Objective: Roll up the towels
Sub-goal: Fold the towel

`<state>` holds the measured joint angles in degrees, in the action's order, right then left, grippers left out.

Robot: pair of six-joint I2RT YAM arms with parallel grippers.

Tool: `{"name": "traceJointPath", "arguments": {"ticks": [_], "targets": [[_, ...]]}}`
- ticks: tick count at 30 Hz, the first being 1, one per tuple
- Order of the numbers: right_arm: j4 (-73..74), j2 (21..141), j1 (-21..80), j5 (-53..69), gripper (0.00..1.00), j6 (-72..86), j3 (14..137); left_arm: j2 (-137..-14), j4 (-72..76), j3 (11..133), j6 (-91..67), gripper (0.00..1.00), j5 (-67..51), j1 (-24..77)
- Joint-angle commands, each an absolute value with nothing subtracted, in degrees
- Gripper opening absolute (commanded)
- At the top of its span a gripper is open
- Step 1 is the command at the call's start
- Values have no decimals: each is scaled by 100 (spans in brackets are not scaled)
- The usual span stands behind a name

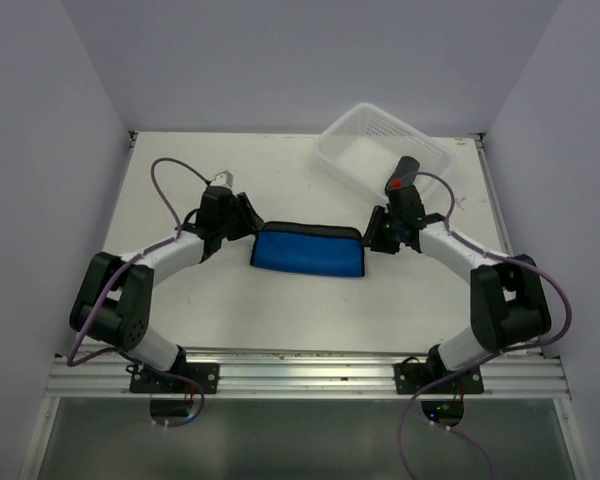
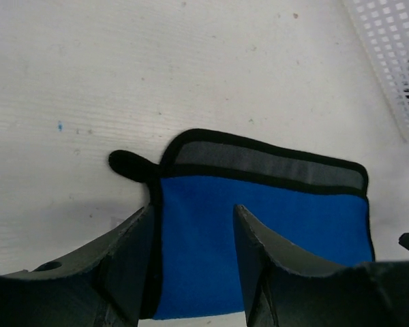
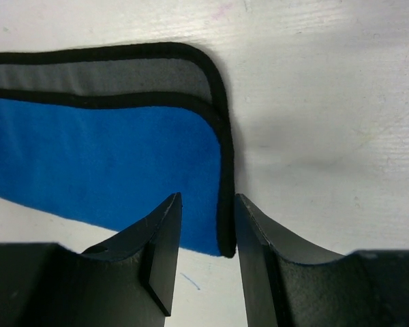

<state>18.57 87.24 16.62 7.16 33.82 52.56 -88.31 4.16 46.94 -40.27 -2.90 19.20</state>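
Note:
The blue towel [image 1: 308, 252] with black edging lies flat and folded at the table's middle, a grey band along its far edge. My left gripper [image 1: 248, 226] is at its left end. In the left wrist view the left gripper [image 2: 193, 235] is open, its jaws straddling the blue towel [image 2: 293, 218] near its left edge. My right gripper [image 1: 372, 233] is at the right end. In the right wrist view the right gripper [image 3: 208, 221] is open more narrowly, with the black edge of the towel [image 3: 88, 163] between the jaws near the front right corner. The purple and black towel is out of view.
A white perforated basket [image 1: 380, 150] stands tilted at the back right, behind the right arm; its edge shows in the left wrist view [image 2: 395, 54]. A black loop tab [image 2: 126, 163] sticks out of the towel's left corner. Walls enclose the table on three sides.

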Motion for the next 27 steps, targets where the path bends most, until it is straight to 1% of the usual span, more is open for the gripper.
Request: {"name": "traceJointPath", "arguments": {"ticks": [1, 5, 6, 8, 11, 12, 14, 15, 16, 18, 20, 23, 24, 26, 27], "targets": [[1749, 9201, 1688, 677, 41, 3024, 5528, -8973, 176, 4825, -3674, 53, 333, 1934], [1714, 9615, 1679, 607, 42, 2892, 5852, -9245, 228, 4922, -3656, 52, 221, 1934], [1714, 9685, 1687, 606, 42, 2874, 5888, -9307, 237, 4931, -3674, 49, 159, 1934], [1653, 9791, 1688, 598, 41, 2839, 5932, -9422, 290, 4922, -3709, 48, 27, 1942], [1644, 9896, 1705, 563, 40, 2804, 6003, -9492, 343, 4887, -3718, 41, 35, 1951], [1617, 9905, 1696, 571, 37, 2804, 6012, -9510, 343, 4887, -3726, 37, 44, 1960], [1574, 9940, 1696, 606, 33, 2830, 6020, -9527, 369, 4878, -3709, 33, 53, 1960], [1573, 9958, 1705, 633, 26, 2847, 6021, -9527, 378, 4878, -3709, 30, 53, 1960], [1573, 9975, 1705, 650, 23, 2848, 6038, -9553, 395, 4878, -3700, 28, 53, 1960], [1608, 10019, 1723, 659, 20, 2839, 6064, -9580, 396, 4922, -3691, 26, 53, 1960], [1687, 10046, 1740, 624, 21, 2786, 6117, -9624, 396, 4904, -3683, 24, 88, 1960], [1827, 10090, 1758, 440, 26, 2699, 6161, -9677, 387, 4887, -3665, 23, 114, 1960], [1854, 10072, 1784, 387, 30, 2672, 6144, -9694, 378, 4887, -3656, 20, 123, 1960], [1846, 10046, 1793, 282, 31, 2637, 6109, -9712, 387, 4869, -3656, 20, 149, 1960], [1854, 10055, 1793, 264, 31, 2628, 6100, -9729, 395, 4869, -3648, 17, 149, 1960]]}}
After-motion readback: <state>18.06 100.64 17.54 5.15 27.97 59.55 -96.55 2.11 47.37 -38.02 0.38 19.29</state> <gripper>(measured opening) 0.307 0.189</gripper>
